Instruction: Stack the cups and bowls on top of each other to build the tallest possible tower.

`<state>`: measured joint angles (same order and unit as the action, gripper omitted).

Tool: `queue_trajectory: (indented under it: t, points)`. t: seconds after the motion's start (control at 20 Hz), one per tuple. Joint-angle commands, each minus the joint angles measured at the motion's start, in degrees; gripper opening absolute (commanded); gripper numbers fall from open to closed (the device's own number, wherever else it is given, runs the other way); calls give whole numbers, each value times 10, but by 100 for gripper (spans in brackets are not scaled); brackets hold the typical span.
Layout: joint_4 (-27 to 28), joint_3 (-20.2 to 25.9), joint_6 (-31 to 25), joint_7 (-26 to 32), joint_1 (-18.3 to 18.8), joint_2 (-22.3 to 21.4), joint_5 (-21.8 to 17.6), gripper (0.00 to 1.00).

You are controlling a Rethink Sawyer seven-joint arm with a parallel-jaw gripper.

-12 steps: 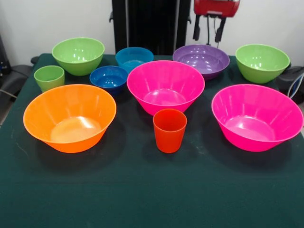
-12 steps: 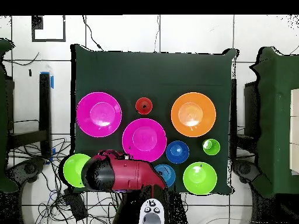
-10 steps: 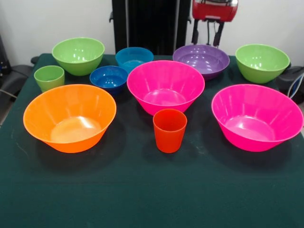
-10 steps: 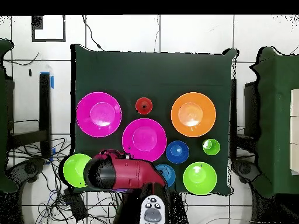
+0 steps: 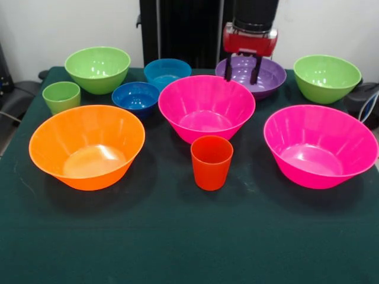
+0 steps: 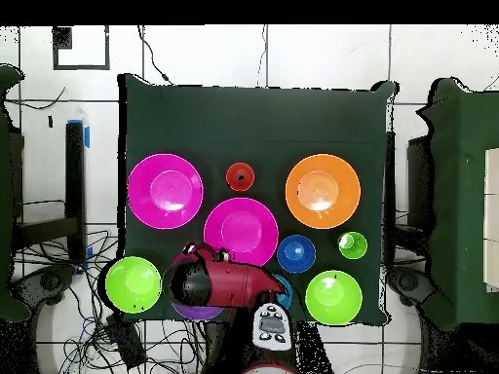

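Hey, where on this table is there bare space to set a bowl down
The widest bare cloth is the strip in front of the orange bowl, red cup and right pink bowl. Behind them it is crowded: the middle pink bowl, blue bowls and purple bowl sit close together under the gripper.

A dark green cloth-covered table (image 5: 177, 248) stands before a white wall (image 5: 71, 23), on white tiled floor (image 6: 322, 54).

Gripper (image 5: 242, 71) w/ jaws apart, empty, over purple bowl (image 5: 266, 74).
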<state>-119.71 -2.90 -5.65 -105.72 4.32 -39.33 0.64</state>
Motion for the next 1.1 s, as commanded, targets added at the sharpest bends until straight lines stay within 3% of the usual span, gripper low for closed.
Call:
queue_trajectory:
  t: [0.05, 0.5, 0.75, 1.1]
  points:
    - [22, 56, 51, -80, 25, 57, -11, 100]
    - [22, 62, 58, -82, 31, 60, -7, 100]
    - [17, 62, 36, -88, 13, 43, 5, 100]
    - [9, 76, 18, -88, 16, 35, 10, 100]
